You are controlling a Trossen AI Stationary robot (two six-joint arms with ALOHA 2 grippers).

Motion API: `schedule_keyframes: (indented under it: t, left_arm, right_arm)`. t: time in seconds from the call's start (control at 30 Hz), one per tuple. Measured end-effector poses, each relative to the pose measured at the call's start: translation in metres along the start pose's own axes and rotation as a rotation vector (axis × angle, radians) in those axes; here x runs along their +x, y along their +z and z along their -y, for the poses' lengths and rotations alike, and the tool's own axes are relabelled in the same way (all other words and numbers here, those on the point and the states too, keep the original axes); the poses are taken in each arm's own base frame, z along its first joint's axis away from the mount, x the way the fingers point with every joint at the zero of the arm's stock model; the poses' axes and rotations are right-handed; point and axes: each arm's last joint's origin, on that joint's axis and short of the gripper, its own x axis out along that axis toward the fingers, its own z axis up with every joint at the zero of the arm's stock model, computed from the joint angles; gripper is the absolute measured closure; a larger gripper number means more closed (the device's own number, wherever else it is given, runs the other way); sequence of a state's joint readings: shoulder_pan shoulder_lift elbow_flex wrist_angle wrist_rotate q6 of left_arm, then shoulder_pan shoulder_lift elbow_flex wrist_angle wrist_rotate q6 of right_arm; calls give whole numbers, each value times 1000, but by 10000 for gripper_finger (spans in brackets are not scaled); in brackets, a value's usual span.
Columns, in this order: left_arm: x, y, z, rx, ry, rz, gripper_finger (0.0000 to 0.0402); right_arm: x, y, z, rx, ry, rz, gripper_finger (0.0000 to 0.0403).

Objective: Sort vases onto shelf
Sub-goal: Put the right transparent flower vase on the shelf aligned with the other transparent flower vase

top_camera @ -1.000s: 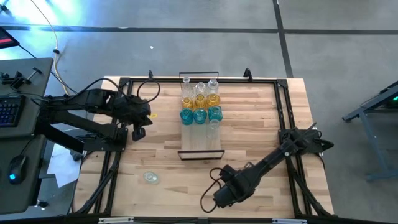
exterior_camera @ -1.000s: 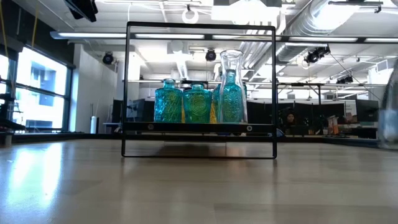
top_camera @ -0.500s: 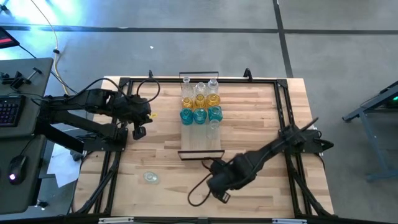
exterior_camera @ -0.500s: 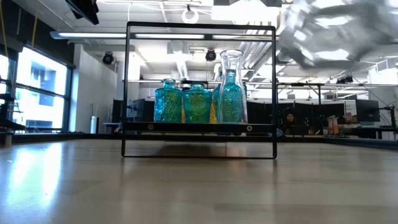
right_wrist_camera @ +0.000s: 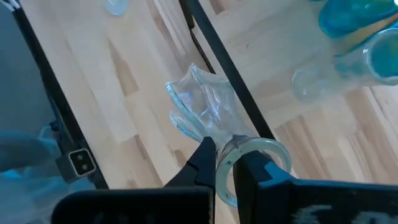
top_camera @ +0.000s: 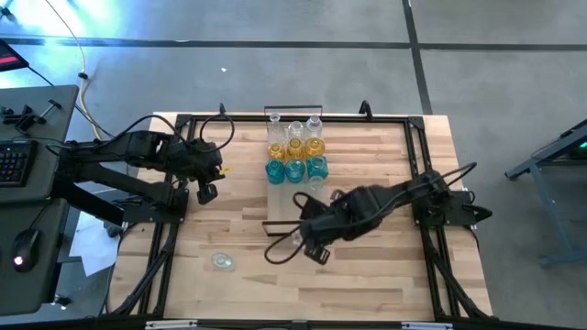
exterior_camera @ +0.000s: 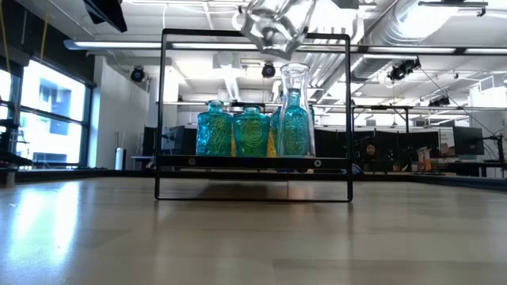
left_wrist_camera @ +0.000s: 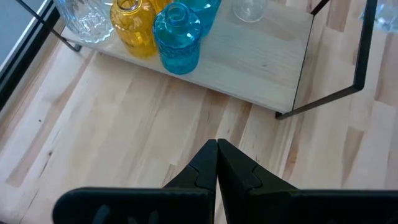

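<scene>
The right gripper point(right_wrist_camera: 227, 163) pinches the rim of a clear vase point(right_wrist_camera: 204, 109), holding it above the near end of the shelf point(top_camera: 284, 211), seemingly tilted. The left gripper point(left_wrist_camera: 216, 149) waits closed and empty beside the shelf.

Overhead cam looks straight down on the whole desk point(top_camera: 367, 275), low cam sits level, both wrist cams close; all catch the shelf point(top_camera: 295, 213).

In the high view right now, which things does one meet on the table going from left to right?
Left hand → lone clear vase on the table → right hand holding a clear vase at the shelf's near end.
</scene>
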State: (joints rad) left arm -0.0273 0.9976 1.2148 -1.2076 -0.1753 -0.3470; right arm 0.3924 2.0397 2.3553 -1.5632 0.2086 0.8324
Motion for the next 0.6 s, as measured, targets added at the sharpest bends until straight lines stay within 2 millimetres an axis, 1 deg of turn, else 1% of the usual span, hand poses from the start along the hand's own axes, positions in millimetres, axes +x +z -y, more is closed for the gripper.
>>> schedule_keyframes:
  t: [0.23,0.43,0.5,0.6]
  left_arm:
    - [0,0,0,0,0,0,401]
    - [0,0,-1,0,30,11,401]
    - [0,0,-1,0,40,14,401]
    - [0,1,-1,0,43,15,401]
  right_arm:
    - [-24,6,14,-24,54,77,402]
    - [-42,9,19,-21,99,173,402]
    - [-45,10,21,-14,95,195,402]
    - [-43,13,26,-24,58,202,402]
